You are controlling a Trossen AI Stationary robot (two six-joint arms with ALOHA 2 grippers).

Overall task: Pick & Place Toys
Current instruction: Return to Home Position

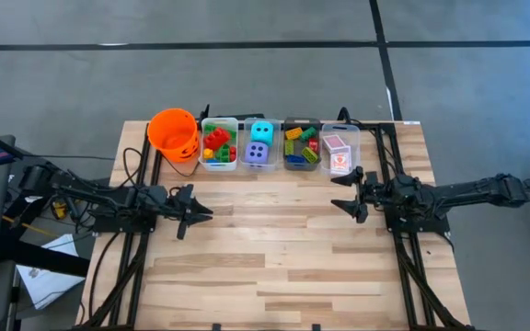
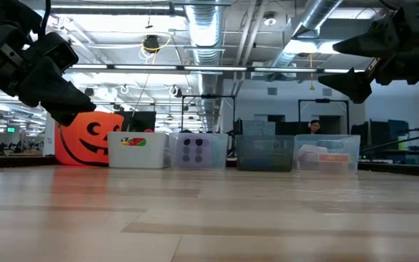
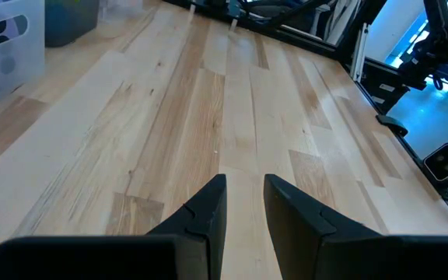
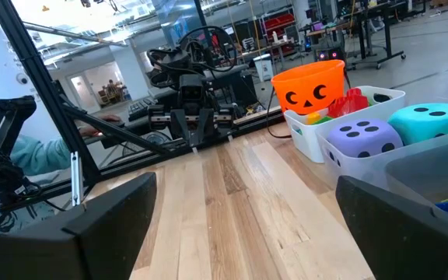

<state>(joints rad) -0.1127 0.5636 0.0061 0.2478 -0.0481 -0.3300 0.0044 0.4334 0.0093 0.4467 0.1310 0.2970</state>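
The toys lie in a row of clear bins at the table's far edge. Red, green and yellow bricks (image 1: 217,144) fill the first bin. A cyan die (image 1: 261,131) and a purple die (image 1: 259,154) sit in the second. More bricks (image 1: 300,147) are in the third, and pink-backed cards (image 1: 339,144) in the fourth. My left gripper (image 1: 208,213) hovers over bare table at the left, its fingers a narrow gap apart (image 3: 243,187) and empty. My right gripper (image 1: 337,191) hovers near the card bin, wide open (image 4: 247,202) and empty.
An orange pumpkin-face bucket (image 1: 173,133) stands left of the bins and also shows in the right wrist view (image 4: 311,87). The wooden table (image 1: 274,267) is bare planks between the arms and toward its near edge. A person's arm (image 4: 22,155) shows beyond the table's left side.
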